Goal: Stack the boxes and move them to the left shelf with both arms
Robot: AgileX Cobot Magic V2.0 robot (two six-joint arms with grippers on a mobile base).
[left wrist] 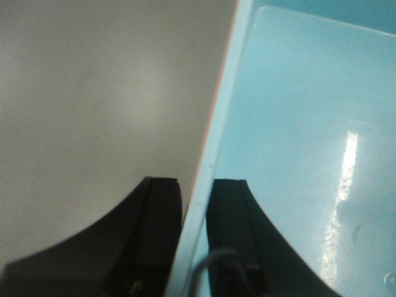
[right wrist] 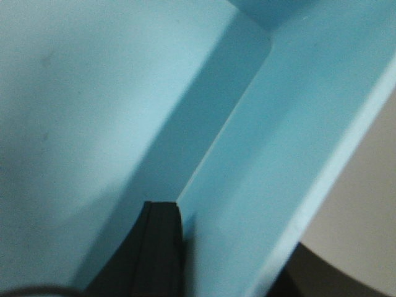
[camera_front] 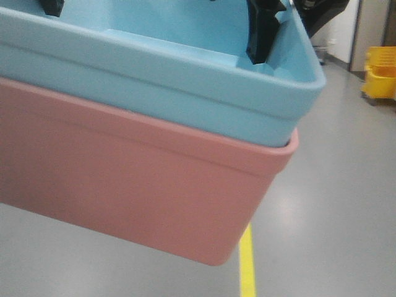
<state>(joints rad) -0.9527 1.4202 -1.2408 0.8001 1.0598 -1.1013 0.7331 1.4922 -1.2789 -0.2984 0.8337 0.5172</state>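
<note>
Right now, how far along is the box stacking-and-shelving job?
Done: blue bin nested in pink bin. In hand: left end effector and right end effector each clamp the stack's wall, holding it above the floor. Left: placing on the shelf, which isn't in view.

1 blue bin, 1 pink bin, 2 end effectors, 1 yellow bucket.
</note>
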